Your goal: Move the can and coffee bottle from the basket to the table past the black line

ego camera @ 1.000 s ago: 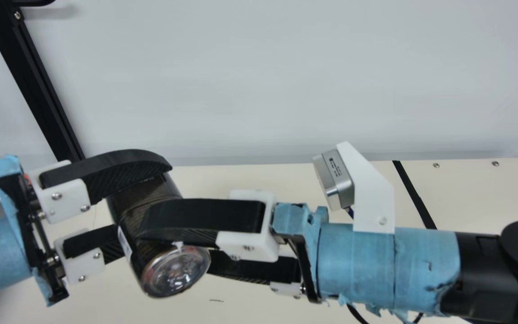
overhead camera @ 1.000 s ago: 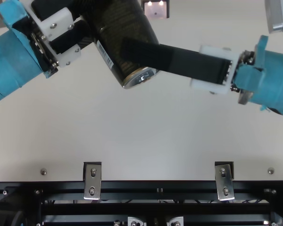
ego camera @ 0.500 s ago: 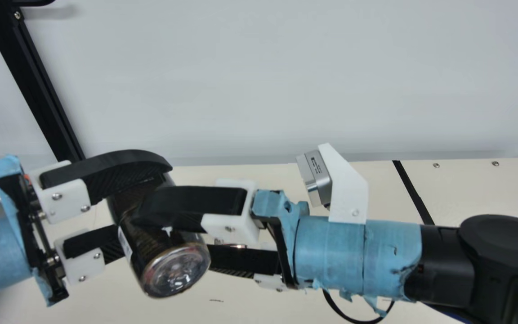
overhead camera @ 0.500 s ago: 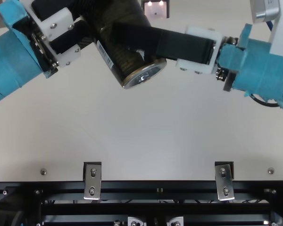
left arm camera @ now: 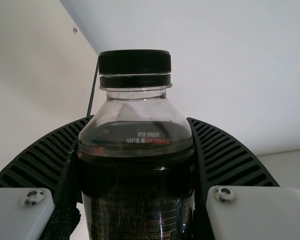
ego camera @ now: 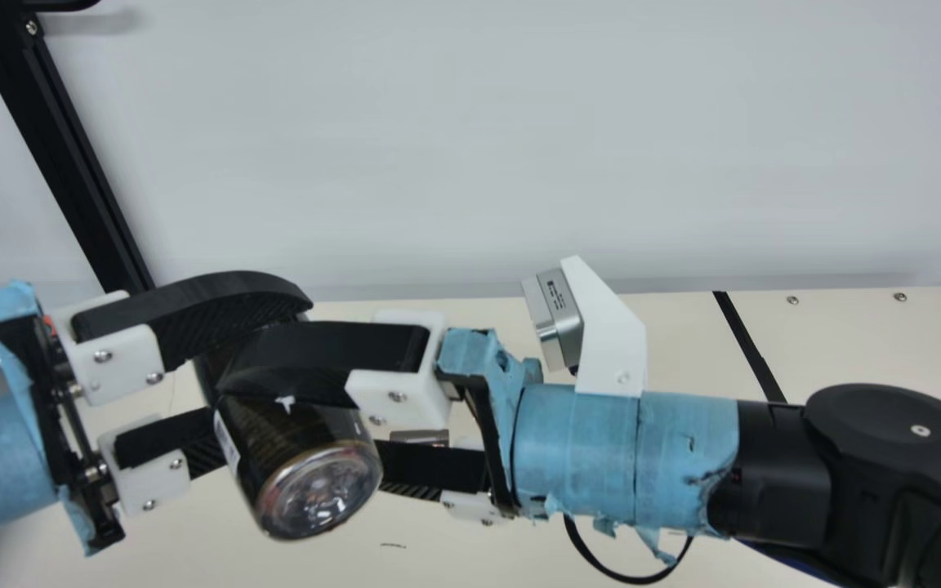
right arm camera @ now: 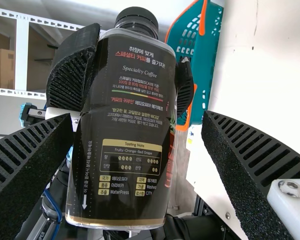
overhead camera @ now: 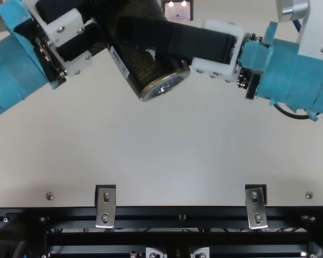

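Observation:
The dark coffee bottle (ego camera: 291, 457) hangs tilted above the table, its clear base toward the camera. My left gripper (ego camera: 250, 367) is shut on it. In the left wrist view the bottle's capped top (left arm camera: 135, 100) stands between the fingers of my left gripper (left arm camera: 140, 150). From the other side my right gripper (ego camera: 299, 416) stands open around the lower part of the bottle. In the right wrist view the bottle's label (right arm camera: 130, 130) faces the camera, between the spread fingers of my right gripper (right arm camera: 140, 145), with a gap at the right finger.
The black line (ego camera: 752, 347) crosses the cream table (ego camera: 862, 351) behind my right arm. A teal basket with orange handles (right arm camera: 202, 55) shows beyond the bottle in the right wrist view. A dark post (ego camera: 62, 155) rises at the main view's left.
My right gripper has moved left in the main view, further over the bottle, its fingers staying apart. My left gripper and the bottle have kept still.

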Controlling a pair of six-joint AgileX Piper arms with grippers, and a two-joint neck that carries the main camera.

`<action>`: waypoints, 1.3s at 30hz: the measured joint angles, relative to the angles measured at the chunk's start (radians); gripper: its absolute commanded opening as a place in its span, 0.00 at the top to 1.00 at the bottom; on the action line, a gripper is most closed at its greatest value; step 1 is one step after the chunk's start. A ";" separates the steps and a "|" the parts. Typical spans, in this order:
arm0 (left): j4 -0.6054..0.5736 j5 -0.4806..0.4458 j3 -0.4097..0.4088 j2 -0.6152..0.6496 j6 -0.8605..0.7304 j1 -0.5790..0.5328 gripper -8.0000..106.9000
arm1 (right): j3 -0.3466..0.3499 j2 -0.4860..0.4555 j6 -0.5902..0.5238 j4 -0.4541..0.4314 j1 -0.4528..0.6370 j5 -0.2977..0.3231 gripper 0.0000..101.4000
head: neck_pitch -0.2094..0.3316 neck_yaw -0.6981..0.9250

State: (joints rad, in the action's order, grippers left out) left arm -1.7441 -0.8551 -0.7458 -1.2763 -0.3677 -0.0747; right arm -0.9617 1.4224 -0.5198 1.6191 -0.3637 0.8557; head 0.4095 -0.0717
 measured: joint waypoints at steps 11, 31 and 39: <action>0.002 0.002 0.000 0.000 -0.002 0.000 0.37 | 0.000 -0.001 0.007 0.015 0.000 0.005 1.00 | 0.000 0.000; 0.053 0.070 -0.005 0.010 -0.005 0.036 0.15 | 0.000 -0.001 0.007 0.004 0.000 0.001 1.00 | 0.000 0.000; 0.085 0.125 -0.005 0.012 -0.014 0.119 0.15 | 0.000 -0.001 0.007 0.004 0.000 0.001 1.00 | 0.000 0.000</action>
State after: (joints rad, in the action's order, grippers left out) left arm -1.6595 -0.7298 -0.7511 -1.2644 -0.3820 0.0438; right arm -0.9617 1.4215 -0.5131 1.6226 -0.3637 0.8562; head 0.4095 -0.0717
